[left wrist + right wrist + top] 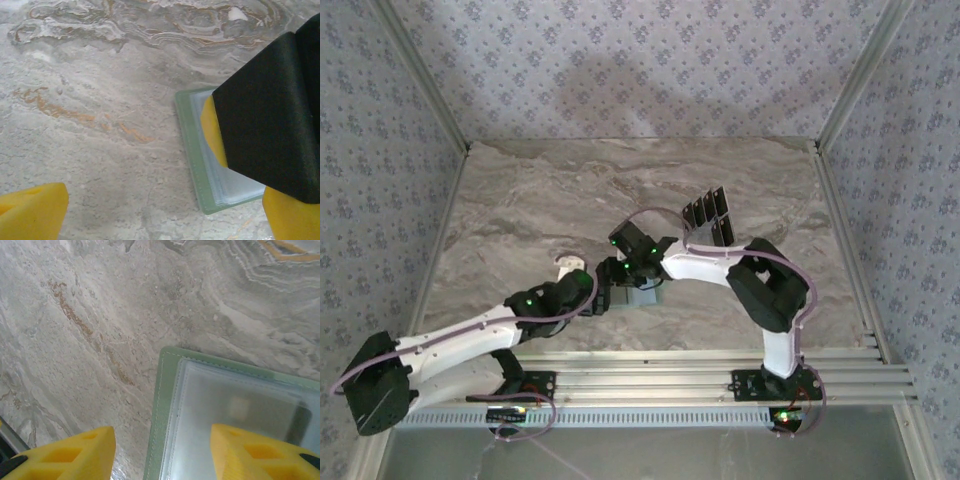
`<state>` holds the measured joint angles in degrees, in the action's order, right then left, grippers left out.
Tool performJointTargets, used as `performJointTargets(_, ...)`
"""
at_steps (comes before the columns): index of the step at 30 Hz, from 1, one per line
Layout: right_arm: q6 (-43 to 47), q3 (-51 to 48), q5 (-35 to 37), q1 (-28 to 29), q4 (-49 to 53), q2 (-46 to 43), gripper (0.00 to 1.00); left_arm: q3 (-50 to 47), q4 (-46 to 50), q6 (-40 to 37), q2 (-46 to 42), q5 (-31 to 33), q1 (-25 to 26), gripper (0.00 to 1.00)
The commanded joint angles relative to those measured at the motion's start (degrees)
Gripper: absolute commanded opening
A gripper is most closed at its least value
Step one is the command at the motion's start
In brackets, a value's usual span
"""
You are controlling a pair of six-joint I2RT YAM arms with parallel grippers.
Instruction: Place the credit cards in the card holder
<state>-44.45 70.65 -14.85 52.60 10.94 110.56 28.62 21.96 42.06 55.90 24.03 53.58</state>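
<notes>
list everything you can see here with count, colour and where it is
cards: several, dark, fanned on the table, far right of centre
holder: one, pale green with a clear window, flat on the table between the end effectors
table: one, grey marble
walls: three, patterned blue-grey, around the table
rails: silver, near edge
arms: two, white and black, bases at the rails
left end effector: yellow fingers, open, by the holder
right end effector: yellow fingers, open, one finger over the holder

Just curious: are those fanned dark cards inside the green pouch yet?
Out: the credit cards lie fanned on the table, apart from the card holder. Anything inside it: cannot tell.
</notes>
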Motion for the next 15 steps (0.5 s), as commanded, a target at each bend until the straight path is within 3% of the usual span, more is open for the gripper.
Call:
performJointTargets(1,-0.7,1.7,-0.3,0.7,3.5,1.9,0.55,0.1,0.5,1.3,-1.6,1.6,-0.7,1.00)
performJointTargets(9,2.7,5.4,-0.8,-0.4,8.2,-1.0,0.55,0.3,0.3,1.4,-0.7,0.7,-1.5,1.00)
performJointTargets(15,6.7,6.5,0.0,-5.8,14.9,-9.6,0.55,1.6,0.2,1.3,2.0,-0.5,-2.6,1.00)
